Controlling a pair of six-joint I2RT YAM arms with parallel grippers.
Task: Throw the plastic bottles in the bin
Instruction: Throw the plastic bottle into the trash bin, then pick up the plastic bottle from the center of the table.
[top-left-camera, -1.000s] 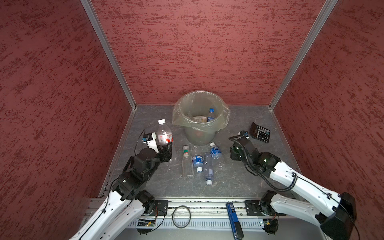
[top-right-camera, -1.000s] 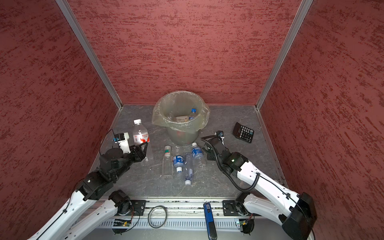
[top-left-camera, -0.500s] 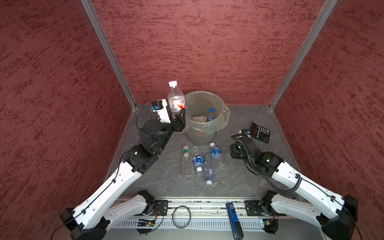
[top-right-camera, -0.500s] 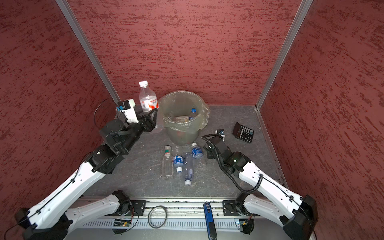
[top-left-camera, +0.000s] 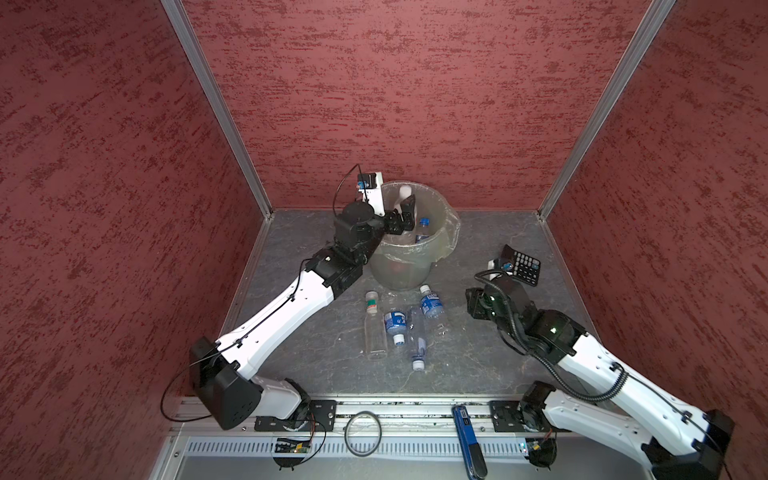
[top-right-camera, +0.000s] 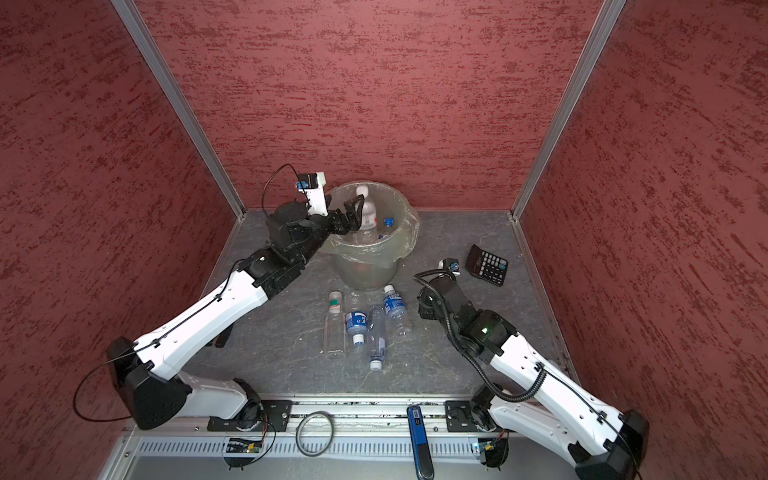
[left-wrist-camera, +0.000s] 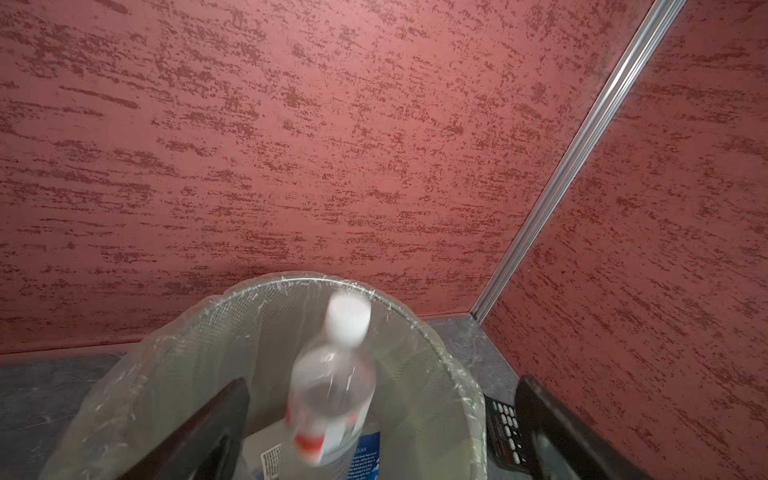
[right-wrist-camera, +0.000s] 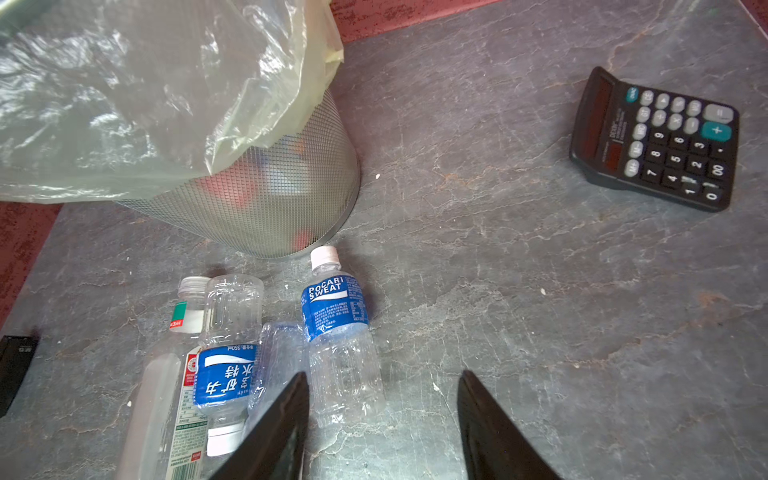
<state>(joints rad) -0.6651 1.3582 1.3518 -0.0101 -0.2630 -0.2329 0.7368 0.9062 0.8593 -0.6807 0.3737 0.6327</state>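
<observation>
Top views: bin (top-left-camera: 399, 270) sits at the back of the table (top-left-camera: 478, 365), with the left gripper (top-right-camera: 353, 214) over its rim. A white-cap bottle (top-right-camera: 365, 210) stands upright in the bin mouth right by the jaws, and a blue-cap bottle (top-left-camera: 422, 228) is already inside. Four bottles are left on the table in front of the bin, bunched together: green-banded bottle (top-left-camera: 372, 324), blue-label bottle (top-left-camera: 394, 324), crushed clear bottle (top-left-camera: 417, 340) and Pocari Sweat bottle (top-left-camera: 431, 305). The right gripper is held well above the table, to the right of that cluster; its fingers are hidden under the wrist from up here. The calculator (top-left-camera: 521, 266) sits off to the side and is not part of the job. Left wrist: jaws spread wide, and the white-cap bottle is motion-blurred between them with clear gaps on both sides, so nothing is gripped. My read is that it's dropping in. Below it in the bin there's a blue label and a barcode label, so several are already binned, though I can't count them. Right wrist: right gripper (right-wrist-camera: 382, 378) has its jaws moderately apart, with the Pocari Sweat bottle's lower end and bare table showing between them. One finger shows just beside the Pocari Sweat bottle's base; it's too high to touch. Red and blue shapes show through the bin mesh, which means more bottles inside. Status: past halfway, I'd guess. The left arm's drop is effectively done, four bottles remain on the table, and the right arm looks lined up for the Pocari Sweat bottle.
</observation>
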